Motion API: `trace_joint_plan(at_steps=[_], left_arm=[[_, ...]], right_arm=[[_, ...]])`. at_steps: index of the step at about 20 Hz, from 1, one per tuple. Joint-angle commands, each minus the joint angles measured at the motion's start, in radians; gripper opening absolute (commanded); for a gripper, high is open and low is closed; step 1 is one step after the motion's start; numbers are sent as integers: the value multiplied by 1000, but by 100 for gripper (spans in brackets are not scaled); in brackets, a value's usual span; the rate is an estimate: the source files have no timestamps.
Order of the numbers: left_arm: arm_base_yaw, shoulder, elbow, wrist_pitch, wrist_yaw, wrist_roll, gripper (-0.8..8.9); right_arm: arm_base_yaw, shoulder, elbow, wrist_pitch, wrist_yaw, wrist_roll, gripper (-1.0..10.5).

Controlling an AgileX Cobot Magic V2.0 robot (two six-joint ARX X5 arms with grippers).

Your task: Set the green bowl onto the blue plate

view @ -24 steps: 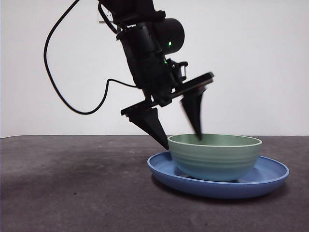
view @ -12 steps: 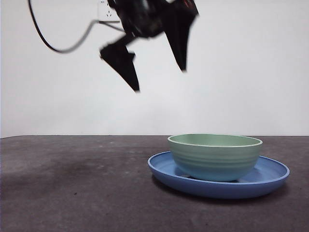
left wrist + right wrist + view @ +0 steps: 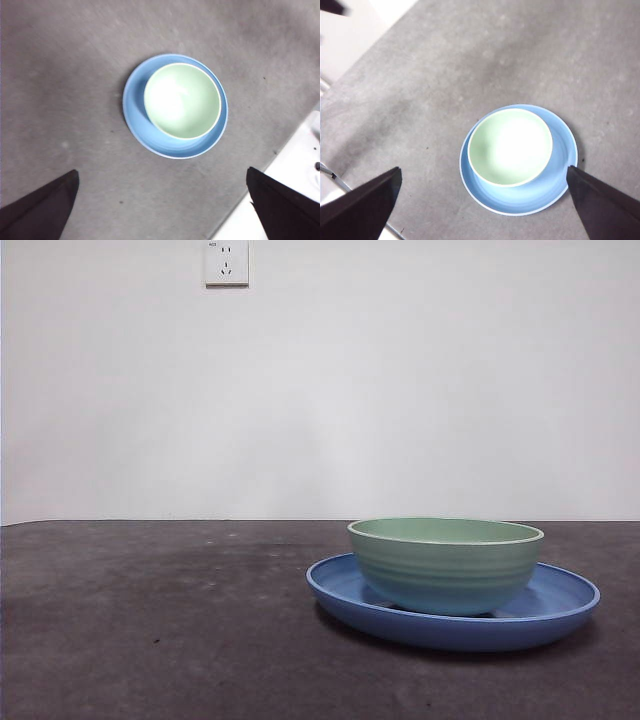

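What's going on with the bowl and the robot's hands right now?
Both end effectors open, high above the table, holding nothing. Green bowl sits upright on blue plate. Nothing in the way.

Green bowl (image 3: pixel 445 563) sits upright, empty, on blue plate (image 3: pixel 555 612), slightly off-ctr, w/ plate flat on table.

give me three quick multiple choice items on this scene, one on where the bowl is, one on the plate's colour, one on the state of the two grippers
1. Where is the green bowl?
A. on the blue plate
B. beside the plate on the table
C. held in a gripper

2. What colour is the plate?
A. red
B. blue
C. white

3. How do the left gripper and right gripper stand?
A. both shut on the bowl
B. one open, one shut
C. both open, high above the table

Key: 1 A, the bowl rests inside the plate's rim. 2 B, glossy blue in every view. 3 C, both wrist views show jaws wide apart, holding nothing.
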Motion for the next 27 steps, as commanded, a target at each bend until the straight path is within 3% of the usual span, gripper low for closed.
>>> trace_joint_plan(at_steps=[1, 8, 12, 15, 18, 21, 27], left_arm=[[17, -129, -138, 79, 2, 24, 566], [45, -534, -624, 373, 2, 24, 566], [47, -692, -895, 502, 1, -44, 566], [46, -713, -921, 518, 2, -58, 566], [46, -726, -920, 521, 2, -55, 566], [46, -734, -920, 521, 2, -51, 563], [45, -785, -920, 519, 2, -51, 563]], right_arm=[[4, 20, 12, 12, 3, 10, 559], [4, 51, 12, 32, 3, 10, 559], [4, 51, 12, 32, 3, 10, 559], [4, 69, 12, 22, 13, 10, 559], [3, 155, 11, -54, 113, -1, 559], [0, 317, 11, -87, 185, -47, 559], [-3, 611, 11, -14, 287, -71, 558]])
